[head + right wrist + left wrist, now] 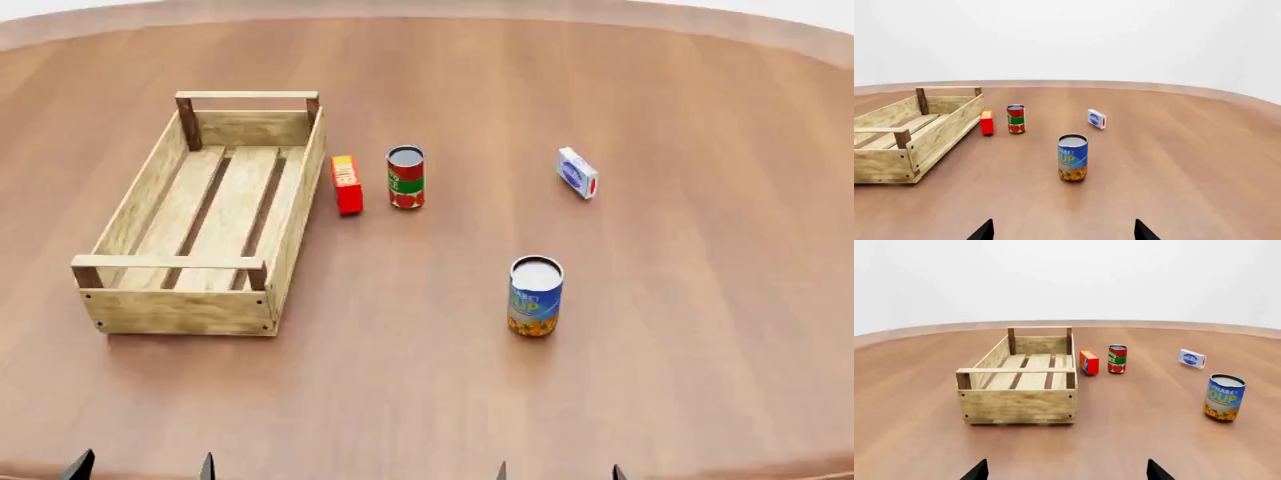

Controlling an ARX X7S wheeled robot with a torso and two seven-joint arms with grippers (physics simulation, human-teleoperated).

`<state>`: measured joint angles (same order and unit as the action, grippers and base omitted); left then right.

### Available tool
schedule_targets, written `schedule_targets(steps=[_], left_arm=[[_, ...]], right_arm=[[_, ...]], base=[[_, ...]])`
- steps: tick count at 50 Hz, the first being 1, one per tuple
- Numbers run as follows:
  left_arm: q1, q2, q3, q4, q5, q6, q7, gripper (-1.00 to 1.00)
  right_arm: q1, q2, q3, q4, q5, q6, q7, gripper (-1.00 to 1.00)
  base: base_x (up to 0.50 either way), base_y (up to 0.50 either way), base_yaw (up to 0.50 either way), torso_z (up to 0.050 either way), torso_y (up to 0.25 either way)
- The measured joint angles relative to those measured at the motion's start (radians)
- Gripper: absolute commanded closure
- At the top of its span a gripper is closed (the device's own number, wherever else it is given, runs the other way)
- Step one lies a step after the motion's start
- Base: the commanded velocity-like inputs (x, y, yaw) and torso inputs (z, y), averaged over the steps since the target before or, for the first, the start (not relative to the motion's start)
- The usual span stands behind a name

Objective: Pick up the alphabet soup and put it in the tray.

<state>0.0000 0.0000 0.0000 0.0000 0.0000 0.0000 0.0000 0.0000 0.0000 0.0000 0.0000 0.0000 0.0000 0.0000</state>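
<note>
The alphabet soup point(535, 296) stands upright on the wooden table, a blue and yellow-orange can with a pale top. It also shows in the right wrist view point(1073, 157) and the left wrist view point(1224, 397). The tray point(200, 215) is a light-wood slatted crate at the left, with nothing in it; it also shows in the left wrist view point(1021, 377) and the right wrist view point(914, 132). My left gripper point(143, 467) and right gripper point(558, 472) sit at the near table edge, both open with nothing between the tips, well short of the can.
A red-and-green can point(406, 177) and a small red box point(347, 185) stand just right of the tray's far end. A small white and blue box point(578, 172) lies farther right. The table's curved far edge meets a white backdrop.
</note>
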Motion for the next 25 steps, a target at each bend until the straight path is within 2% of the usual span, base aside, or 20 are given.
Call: schedule_targets(steps=[11,25], left_arm=[[0.011,-0.022,0.035,0.013,-0.016,0.006,-0.015,-1.0],[0.016,-0.053,0.069,0.019,-0.042,0.015,-0.042,-1.0]], right_arm=[[-0.004,0.024,-0.035,0.008,0.0,-0.027,0.028,-1.0],[-0.006,0.053,-0.077,0.008,0.023,-0.037,0.051,-1.0]], base=[[0.28,0.26,0.0,0.0,0.0],[0.38,0.29,0.0,0.0,0.0]])
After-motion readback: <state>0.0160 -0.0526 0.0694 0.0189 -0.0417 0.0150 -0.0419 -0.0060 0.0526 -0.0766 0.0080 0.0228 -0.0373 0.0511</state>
